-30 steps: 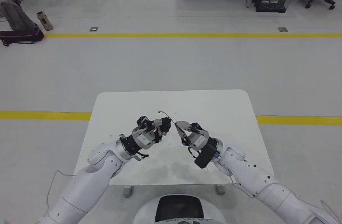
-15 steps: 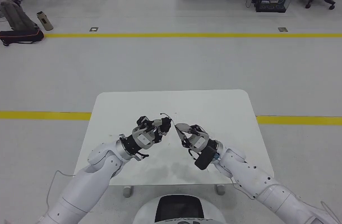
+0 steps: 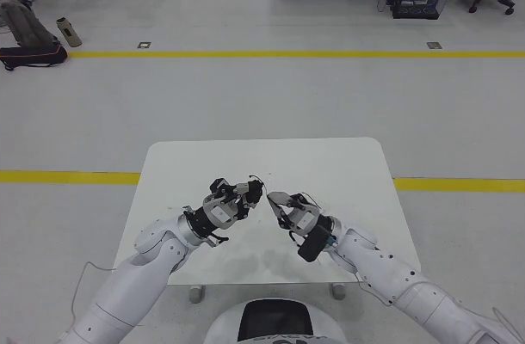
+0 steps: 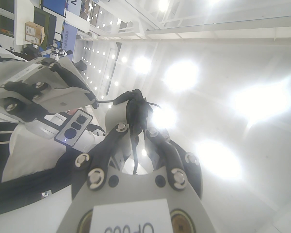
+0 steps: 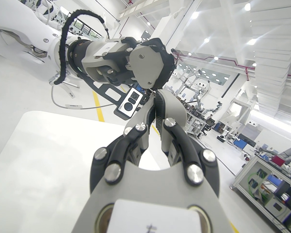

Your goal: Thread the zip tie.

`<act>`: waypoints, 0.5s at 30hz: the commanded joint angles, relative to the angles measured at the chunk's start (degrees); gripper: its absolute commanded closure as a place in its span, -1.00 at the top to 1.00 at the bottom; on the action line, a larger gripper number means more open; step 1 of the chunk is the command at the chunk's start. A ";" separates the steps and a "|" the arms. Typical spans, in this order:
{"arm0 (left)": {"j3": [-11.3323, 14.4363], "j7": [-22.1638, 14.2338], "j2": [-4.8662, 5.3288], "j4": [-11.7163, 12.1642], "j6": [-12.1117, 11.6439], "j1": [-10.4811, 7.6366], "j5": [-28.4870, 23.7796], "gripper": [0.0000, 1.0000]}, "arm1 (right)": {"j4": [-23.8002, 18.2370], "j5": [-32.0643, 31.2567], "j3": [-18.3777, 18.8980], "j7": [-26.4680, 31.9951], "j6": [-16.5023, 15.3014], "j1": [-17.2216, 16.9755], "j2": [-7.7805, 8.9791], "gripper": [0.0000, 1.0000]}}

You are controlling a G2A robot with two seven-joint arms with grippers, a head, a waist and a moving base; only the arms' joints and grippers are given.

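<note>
While both arms hang above the white, round-cornered table (image 3: 348, 155), the left gripper (image 4: 135, 100) is clamped narrow on the zip tie (image 4: 104, 102), a thin, black, flexible strip. The right gripper (image 5: 157, 101) sits just beside it, its ribbed black pads (image 5: 160, 110) pressed together on the tie's fine tail. That tail bridges the short gap between the two grippers, above the tabletop.
</note>
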 commanded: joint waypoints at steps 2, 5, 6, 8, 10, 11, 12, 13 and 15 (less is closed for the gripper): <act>0.00 0.00 0.00 0.00 0.00 0.00 0.00 -1.00 | 0.25 0.00 -0.40 0.07 -0.40 0.31 0.05 -1.00; 0.00 0.00 0.00 0.00 0.00 0.00 0.00 -1.00 | 0.57 0.00 -1.06 0.25 -0.78 0.75 0.15 -1.00; 0.00 0.00 0.00 0.00 0.00 0.00 0.00 -1.00 | 0.67 0.00 -1.31 0.34 -0.81 0.92 0.20 -1.00; 0.00 0.00 0.00 0.00 0.00 0.00 0.00 -1.00 | 0.76 0.00 -1.63 0.42 -0.81 1.14 0.27 -1.00; 0.00 0.00 0.00 0.00 0.00 0.00 0.00 -1.00 | 0.85 0.00 -1.92 0.51 -0.84 1.35 0.35 -1.00; 0.00 0.00 0.00 0.00 0.00 0.00 0.00 -1.00 | 0.87 0.00 -2.03 0.54 -0.86 1.42 0.39 -1.00; 0.00 0.00 0.00 0.00 0.00 0.00 0.00 -1.00 | 0.90 0.00 -2.13 0.56 -0.89 1.49 0.42 -1.00; 0.00 0.00 0.00 0.00 0.00 0.00 0.00 -1.00 | 0.95 0.00 -2.28 0.63 -0.97 1.59 0.47 -1.00; 0.00 0.00 0.00 0.00 0.00 0.00 0.00 -1.00 | 1.01 0.00 -2.51 0.70 -1.01 1.76 0.54 -1.00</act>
